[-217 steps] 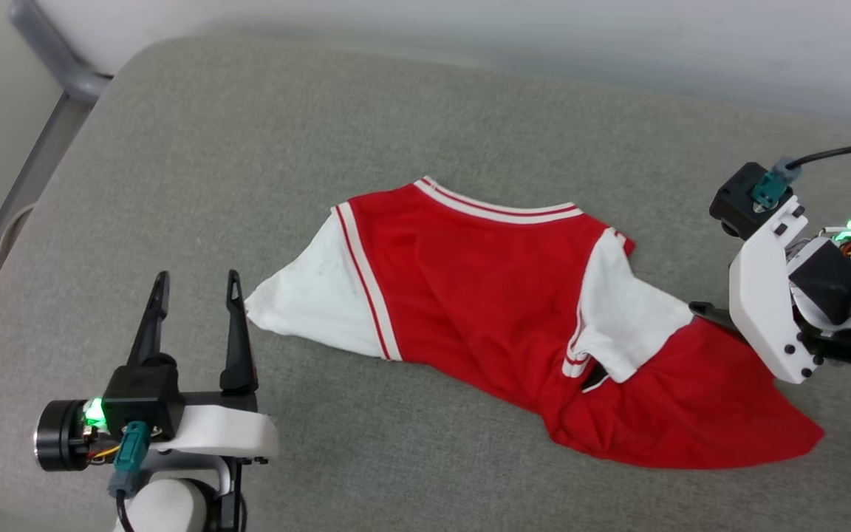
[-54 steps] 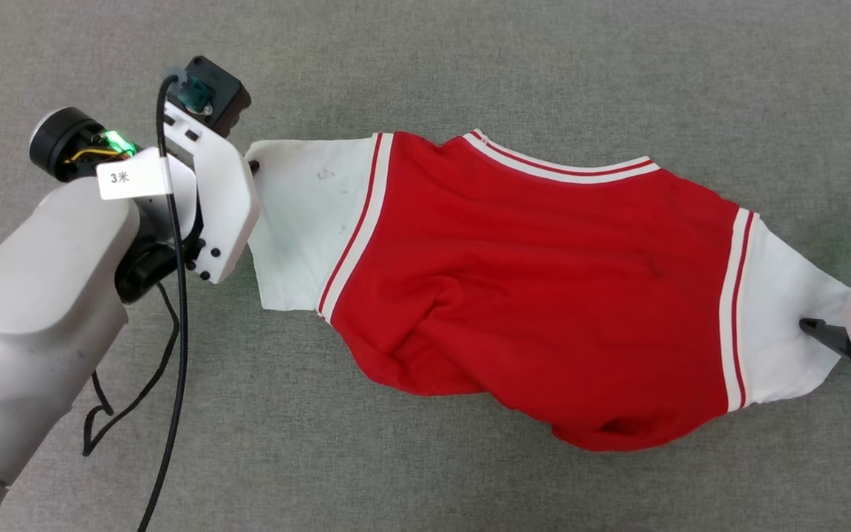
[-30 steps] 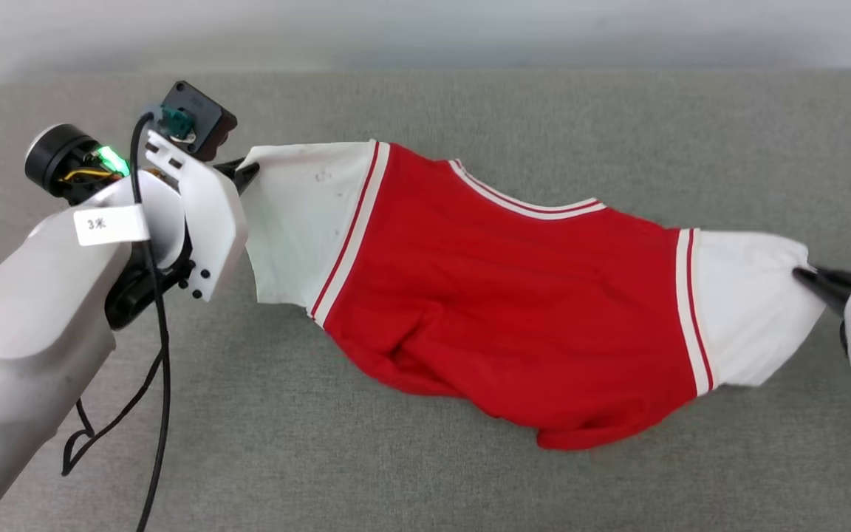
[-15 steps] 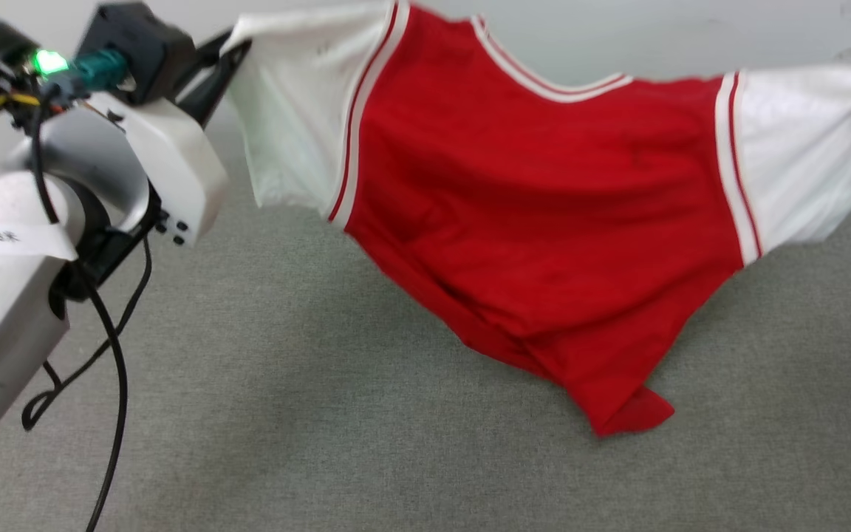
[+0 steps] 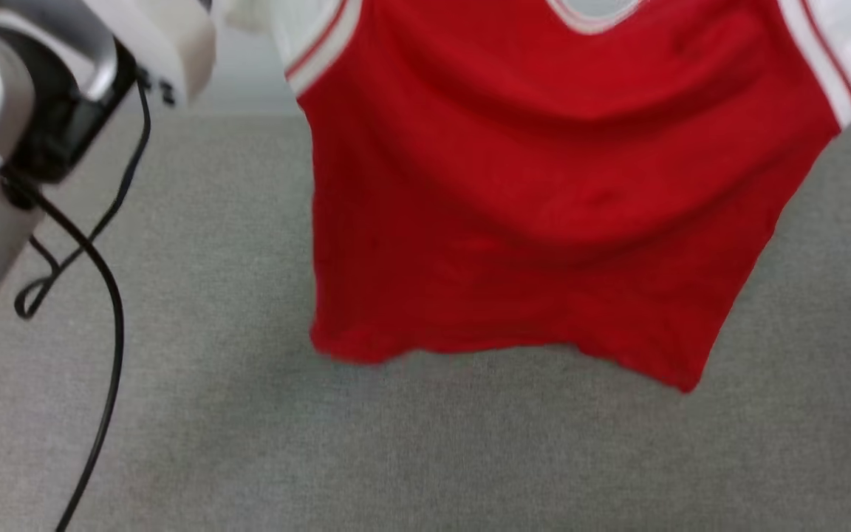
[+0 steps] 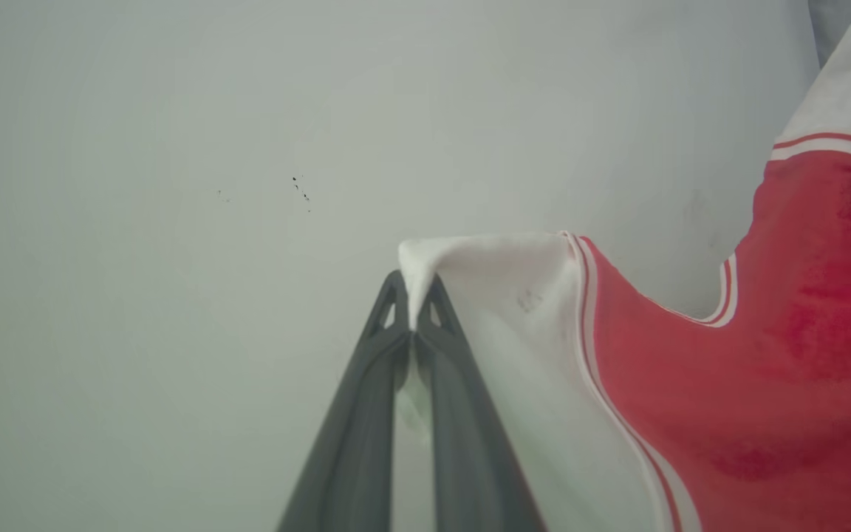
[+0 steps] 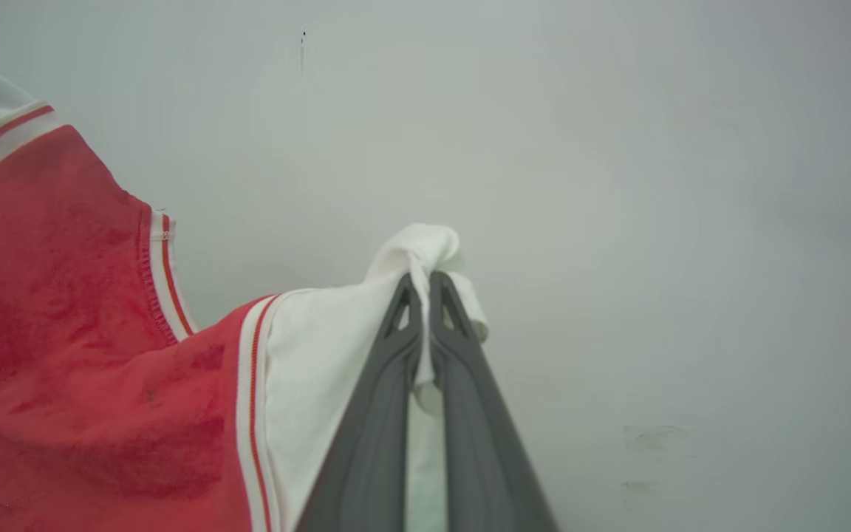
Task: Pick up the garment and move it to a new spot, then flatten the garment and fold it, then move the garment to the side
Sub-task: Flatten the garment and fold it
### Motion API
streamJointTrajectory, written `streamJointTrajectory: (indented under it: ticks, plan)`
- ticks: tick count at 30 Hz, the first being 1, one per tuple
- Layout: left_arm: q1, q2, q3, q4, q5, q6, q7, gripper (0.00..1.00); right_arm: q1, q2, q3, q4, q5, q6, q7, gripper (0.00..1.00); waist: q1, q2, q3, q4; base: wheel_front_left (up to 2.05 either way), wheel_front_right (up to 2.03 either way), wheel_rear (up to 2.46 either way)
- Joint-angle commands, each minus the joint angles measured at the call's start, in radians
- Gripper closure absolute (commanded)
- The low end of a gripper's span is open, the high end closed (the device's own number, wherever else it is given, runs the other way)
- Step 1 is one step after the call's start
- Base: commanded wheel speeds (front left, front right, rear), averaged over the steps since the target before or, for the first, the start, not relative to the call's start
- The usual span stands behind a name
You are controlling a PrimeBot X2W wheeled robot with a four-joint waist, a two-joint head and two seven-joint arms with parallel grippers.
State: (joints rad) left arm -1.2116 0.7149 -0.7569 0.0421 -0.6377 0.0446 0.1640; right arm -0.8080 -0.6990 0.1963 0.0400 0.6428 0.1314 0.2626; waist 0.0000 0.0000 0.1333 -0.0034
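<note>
The fingers [image 6: 366,414] of the left gripper [image 6: 412,292] were clamped together on the edge of a white sleeve [image 6: 499,295]. The right gripper [image 7: 421,284] pinched the other sleeve [image 7: 322,355] the same way. The garment [image 5: 536,192] hung spread between them, neckline [image 5: 592,21] at 12 o'clock and red hem [image 5: 470,340] at 6 o'clock over the grey cushion [image 5: 396,458], with the pale wall [image 6: 174,222] beyond.

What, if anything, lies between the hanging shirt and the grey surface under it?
Nothing visible. The garment hangs over the grey surface; a black cable dangles off to its left, apart from the cloth.
</note>
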Motion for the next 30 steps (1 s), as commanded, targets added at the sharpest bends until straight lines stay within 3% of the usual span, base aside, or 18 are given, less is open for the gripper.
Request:
streamJointTrajectory:
  ticks: [1,7,15,24,30]
  plan:
    - [-0.054,-0.017,0.015,0.027,0.004,-0.008,-0.002,1.0,-0.067,0.017,-0.008,-0.002,-0.017,-0.001,0.014,1.0,0.0,0.0,0.076,0.001,0.0,0.0,0.0]
    - [-0.243,-0.075,0.048,0.148,0.026,-0.036,-0.018,1.0,-0.308,0.049,0.01,0.051,-0.072,-0.001,0.051,1.0,0.0,0.0,0.232,0.001,0.0,0.0,0.0]
    - [-0.514,-0.142,0.092,0.347,0.063,-0.07,-0.064,1.0,-0.687,0.079,0.058,0.213,-0.153,-0.001,0.052,1.0,0.0,0.0,0.398,0.004,0.0,0.0,0.0]
    - [-0.702,-0.192,0.121,0.537,0.072,-0.09,-0.125,1.0,-0.981,0.126,0.159,0.462,-0.197,-0.001,-0.021,1.0,0.0,0.0,0.467,0.009,0.0,0.0,0.0]
    - [-0.729,-0.217,0.111,0.646,0.07,-0.113,-0.17,1.0,-1.057,0.154,0.239,0.614,-0.176,-0.001,-0.094,1.0,0.0,0.0,0.486,0.011,0.0,0.0,0.0]
